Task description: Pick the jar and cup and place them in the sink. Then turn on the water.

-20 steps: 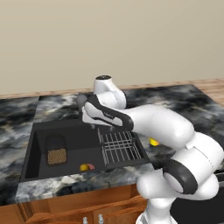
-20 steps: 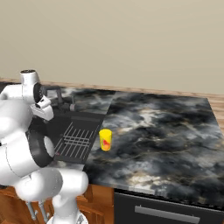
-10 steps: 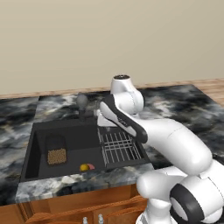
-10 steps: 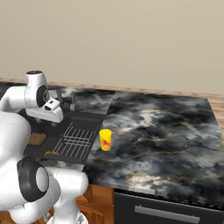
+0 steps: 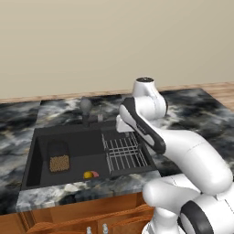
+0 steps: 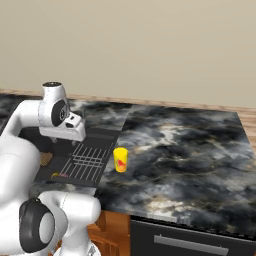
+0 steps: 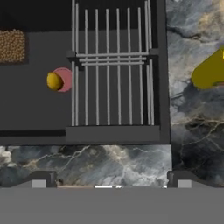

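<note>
- Left base view: jar [image 5: 59,157] is already sitting in the sink [image 5: 32,155], left of frame; arm is blocking the cup.
- Right base view: cup [image 6: 120,160] is standing upright on the tabletop [image 6: 190,150], just right of the sink edge, lower right of the gripper [image 6: 65,140].
- Hand view: fingers [image 7: 43,178] are standing wide apart, gripping nothing; cup is showing at the right edge, upper right of them, wire rack [image 7: 113,83] centre frame.

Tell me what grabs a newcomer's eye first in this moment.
The white arm arches over the black sink, its open hand hanging above the wire rack. The bright yellow cup stands on the dark marbled counter just beside the sink, while the brown jar already sits in the basin.
</note>
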### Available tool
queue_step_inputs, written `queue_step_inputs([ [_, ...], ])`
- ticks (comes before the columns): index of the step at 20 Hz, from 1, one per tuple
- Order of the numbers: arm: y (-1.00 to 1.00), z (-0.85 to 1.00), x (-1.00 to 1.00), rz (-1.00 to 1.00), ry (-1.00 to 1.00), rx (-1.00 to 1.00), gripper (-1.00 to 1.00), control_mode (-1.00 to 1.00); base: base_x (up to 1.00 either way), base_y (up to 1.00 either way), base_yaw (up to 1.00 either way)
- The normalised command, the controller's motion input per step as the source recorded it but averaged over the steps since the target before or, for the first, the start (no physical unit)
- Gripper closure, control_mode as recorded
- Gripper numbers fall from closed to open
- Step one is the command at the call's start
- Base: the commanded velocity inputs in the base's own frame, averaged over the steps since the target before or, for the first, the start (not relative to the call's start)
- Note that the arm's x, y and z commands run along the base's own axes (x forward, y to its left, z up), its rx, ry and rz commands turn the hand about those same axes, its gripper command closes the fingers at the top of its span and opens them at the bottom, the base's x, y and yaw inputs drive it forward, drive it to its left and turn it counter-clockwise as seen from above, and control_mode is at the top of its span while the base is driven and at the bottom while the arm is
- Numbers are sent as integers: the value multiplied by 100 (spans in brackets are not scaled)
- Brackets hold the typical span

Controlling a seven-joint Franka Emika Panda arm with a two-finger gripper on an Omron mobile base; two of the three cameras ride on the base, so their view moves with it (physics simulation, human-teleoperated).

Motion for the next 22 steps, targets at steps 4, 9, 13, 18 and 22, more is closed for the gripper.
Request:
queue_step_inputs([
  [4, -43, 20, 0, 8, 0, 0, -100, -100, 0, 0, 0],
  [9, -41, 21, 0, 4, 0, 0, -100, -100, 0, 0, 0],
  [13, -47, 8, 0, 0, 0, 0, -100, -100, 0, 0, 0],
  [18, -51, 0, 0, 0, 0, 0, -100, -100, 0, 0, 0],
  [22, -53, 0, 0, 0, 0, 0, -100, -100, 0, 0, 0],
])
